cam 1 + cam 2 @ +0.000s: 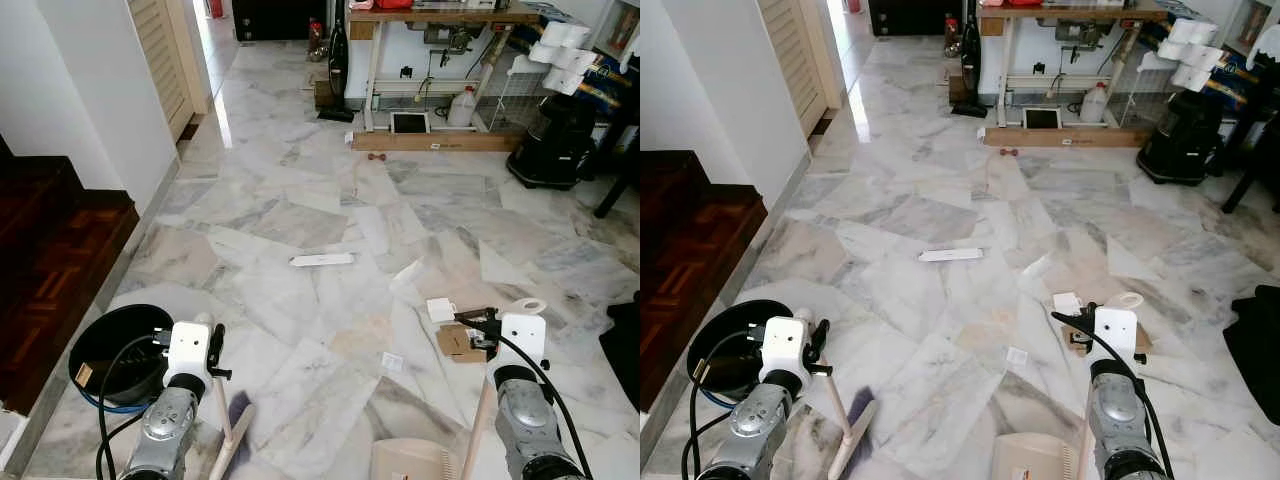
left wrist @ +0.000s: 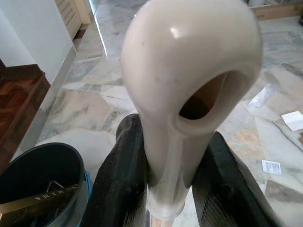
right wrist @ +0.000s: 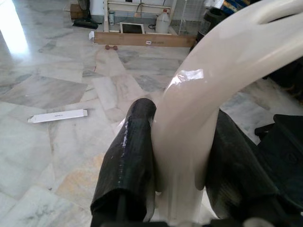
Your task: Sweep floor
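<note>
My left gripper (image 2: 173,156) is shut on the cream broom handle (image 2: 189,71); its black fingers (image 2: 120,165) press on both sides just under the handle's looped end. The broom's dark bristle head (image 1: 236,432) rests on the marble floor by my left arm. My right gripper (image 3: 182,156) is shut on the curved cream dustpan handle (image 3: 208,90), and the beige dustpan (image 1: 412,462) sits on the floor at the bottom centre. Litter lies ahead: a long white box (image 1: 322,260), a small white box (image 1: 440,310), brown cardboard (image 1: 456,343) and a paper slip (image 1: 392,362).
A black round bin (image 1: 112,350) stands at my left, beside a dark wooden step (image 1: 55,260). A wooden table (image 1: 440,16) with clutter beneath stands at the back. A black canister (image 1: 551,142) is at the right, and a black object (image 1: 624,345) lies at the right edge.
</note>
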You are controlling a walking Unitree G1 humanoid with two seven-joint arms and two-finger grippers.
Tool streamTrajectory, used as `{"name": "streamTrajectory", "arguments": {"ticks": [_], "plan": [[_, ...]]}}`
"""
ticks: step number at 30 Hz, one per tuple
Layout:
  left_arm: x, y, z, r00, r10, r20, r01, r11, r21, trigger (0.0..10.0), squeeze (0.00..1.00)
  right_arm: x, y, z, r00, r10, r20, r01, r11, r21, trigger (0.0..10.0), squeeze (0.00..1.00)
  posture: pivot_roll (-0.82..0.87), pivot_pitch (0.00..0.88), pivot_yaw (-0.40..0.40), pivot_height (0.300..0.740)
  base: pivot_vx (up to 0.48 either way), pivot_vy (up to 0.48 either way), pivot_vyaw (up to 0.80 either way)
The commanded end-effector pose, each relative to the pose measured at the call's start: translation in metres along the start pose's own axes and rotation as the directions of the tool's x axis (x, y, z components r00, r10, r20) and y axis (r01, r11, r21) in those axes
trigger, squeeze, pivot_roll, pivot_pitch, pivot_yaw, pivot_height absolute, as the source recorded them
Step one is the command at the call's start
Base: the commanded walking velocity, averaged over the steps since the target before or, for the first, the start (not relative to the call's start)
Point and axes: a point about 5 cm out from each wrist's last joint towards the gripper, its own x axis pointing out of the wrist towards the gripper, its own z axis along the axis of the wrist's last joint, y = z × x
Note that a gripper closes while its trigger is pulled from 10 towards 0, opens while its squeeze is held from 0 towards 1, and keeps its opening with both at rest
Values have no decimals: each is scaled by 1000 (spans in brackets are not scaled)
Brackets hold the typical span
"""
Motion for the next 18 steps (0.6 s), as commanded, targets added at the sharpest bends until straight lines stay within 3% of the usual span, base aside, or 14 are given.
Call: {"name": "streamTrajectory", "arguments": {"ticks": [1, 13, 18], "plan": [[-22, 14, -14, 984, 177, -13, -177, 973, -146, 10000, 0, 3, 30, 6, 982, 187, -9, -177, 939, 294, 10000, 0, 36, 0, -51, 740, 0, 0, 0], [-22, 14, -14, 984, 177, -13, -177, 973, -146, 10000, 0, 3, 30, 6, 982, 187, -9, -177, 939, 294, 10000, 0, 36, 0, -51, 740, 0, 0, 0], [-20, 19, -8, 985, 171, 8, -168, 975, -146, 10000, 0, 3, 38, 7, 975, 222, -2, -212, 932, 294, 10000, 0, 43, 0, -42, 740, 0, 0, 0]]}}
